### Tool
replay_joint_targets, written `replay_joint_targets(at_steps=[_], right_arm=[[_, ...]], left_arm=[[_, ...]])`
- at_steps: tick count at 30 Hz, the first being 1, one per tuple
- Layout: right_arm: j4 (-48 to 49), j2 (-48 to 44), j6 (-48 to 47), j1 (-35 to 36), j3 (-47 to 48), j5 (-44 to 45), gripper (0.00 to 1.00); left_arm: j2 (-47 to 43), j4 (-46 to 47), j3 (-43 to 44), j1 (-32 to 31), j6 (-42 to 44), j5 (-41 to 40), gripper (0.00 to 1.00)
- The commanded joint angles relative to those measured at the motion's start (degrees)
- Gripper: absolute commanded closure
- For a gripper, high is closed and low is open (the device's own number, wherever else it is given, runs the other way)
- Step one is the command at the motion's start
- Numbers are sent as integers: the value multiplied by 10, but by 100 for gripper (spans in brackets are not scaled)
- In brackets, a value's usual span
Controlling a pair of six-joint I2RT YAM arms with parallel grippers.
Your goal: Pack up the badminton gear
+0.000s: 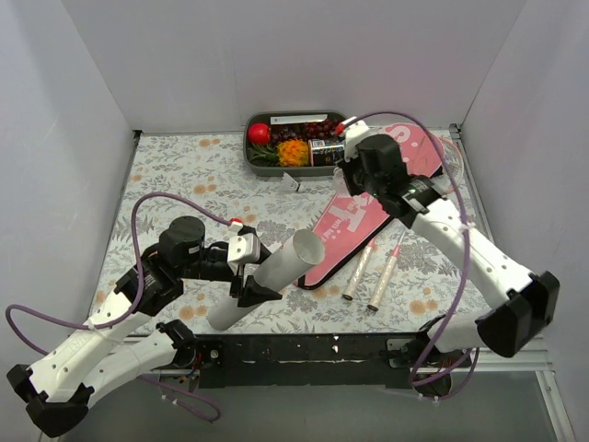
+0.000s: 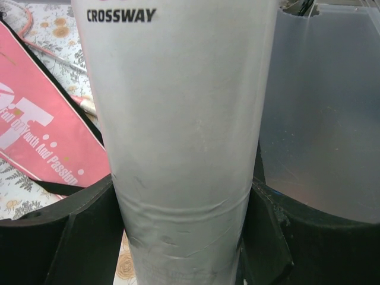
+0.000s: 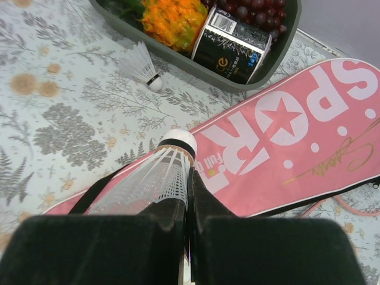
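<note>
My left gripper is shut on the white cardboard tube, which lies tilted with its open end toward the pink bag. The pink bag lies flat at the right. Two racket handles stick out beside it. My right gripper hovers over the bag, shut on the skirt of a white shuttlecock. A second shuttlecock lies on the cloth near the tray.
A grey food tray with a red ball, fruit and a black can stands at the back. White walls close in the floral table on three sides.
</note>
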Motion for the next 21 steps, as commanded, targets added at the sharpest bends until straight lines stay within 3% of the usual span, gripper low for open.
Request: replay_joint_targets(at_steps=[1, 11, 21], right_arm=[[-73, -64, 37, -53, 1, -157, 99], [-88, -176, 118, -107, -13, -496, 99], [-170, -191, 153, -107, 90, -586, 99]], left_arm=[[-2, 30, -13, -2, 8, -32, 98], [32, 37, -15, -2, 34, -81, 97], [40, 20, -13, -2, 63, -110, 97]])
